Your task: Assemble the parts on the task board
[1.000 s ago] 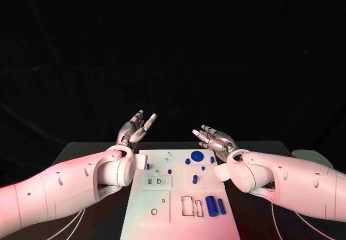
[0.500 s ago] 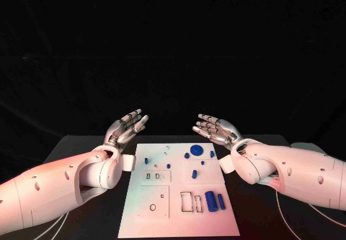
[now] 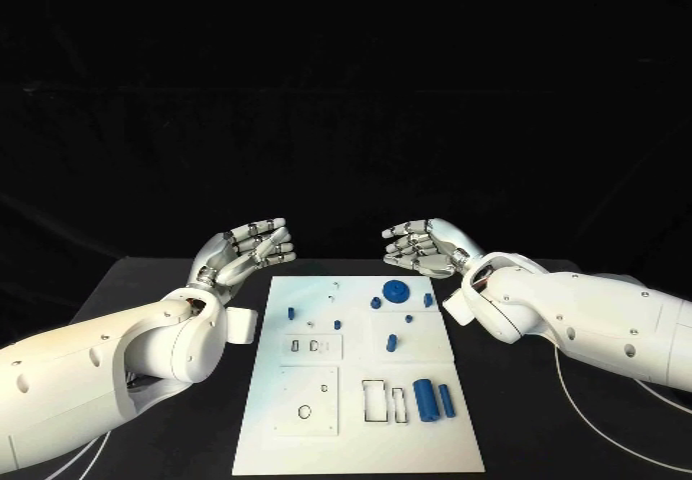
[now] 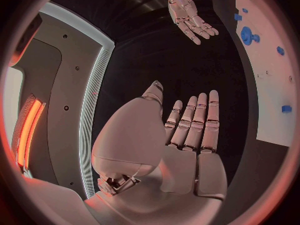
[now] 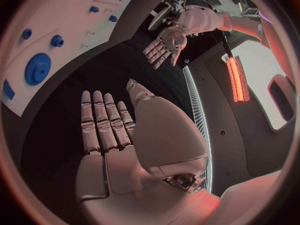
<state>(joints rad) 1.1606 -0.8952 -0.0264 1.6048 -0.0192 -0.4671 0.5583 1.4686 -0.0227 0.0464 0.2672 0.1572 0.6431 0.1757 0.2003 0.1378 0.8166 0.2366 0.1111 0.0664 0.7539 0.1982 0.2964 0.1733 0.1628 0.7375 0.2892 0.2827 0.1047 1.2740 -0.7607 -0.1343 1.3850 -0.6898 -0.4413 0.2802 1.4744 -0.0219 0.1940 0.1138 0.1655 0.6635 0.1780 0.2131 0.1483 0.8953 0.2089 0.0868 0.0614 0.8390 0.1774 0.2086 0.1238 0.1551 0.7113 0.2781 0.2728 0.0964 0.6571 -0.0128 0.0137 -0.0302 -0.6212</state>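
Robot lab, black-draped table (image 3: 173,280), task board (image 3: 361,440)

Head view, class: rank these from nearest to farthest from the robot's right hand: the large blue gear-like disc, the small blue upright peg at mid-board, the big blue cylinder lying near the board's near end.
From the right hand:
1. Large blue gear-like disc, at the board's far end.
2. Small blue upright peg, mid-board.
3. Big blue cylinder, near end, right side.

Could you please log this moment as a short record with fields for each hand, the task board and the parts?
left hand: held up beyond the board's far left corner, holds nothing
right hand: held up beyond the far right corner, holds nothing
task board: white, flat on the black table
parts: blue gear near far edge; blue cylinder near right edge
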